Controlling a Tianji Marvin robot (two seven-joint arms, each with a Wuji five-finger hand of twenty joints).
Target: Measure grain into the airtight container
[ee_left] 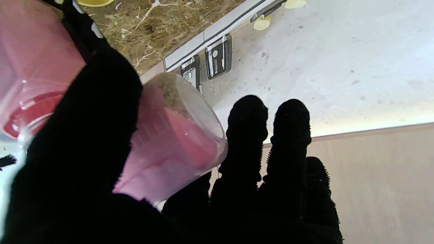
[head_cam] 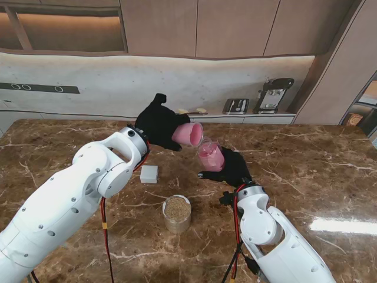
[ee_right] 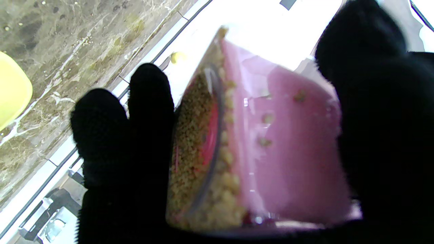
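Cups, two pink: left robot hand [head_cam: 158, 122] grips one [head_cam: 188, 134], right robot hand [head_cam: 231, 169] the other [head_cam: 210, 157].

Small white block [head_cam: 149, 173] on marble table [head_cam: 306, 171].

Your right hand [ee_right: 373, 135] grips a pink container [ee_right: 288, 145]; grain [ee_right: 196, 142] lies against its clear end, beside black fingers [ee_right: 149, 112].

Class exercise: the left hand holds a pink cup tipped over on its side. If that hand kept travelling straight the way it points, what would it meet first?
Probably the pink container held by the right hand. The left hand points toward the robot's right, and its cup already has its mouth at the container's rim. Depth is unclear, so contact is a judgement.
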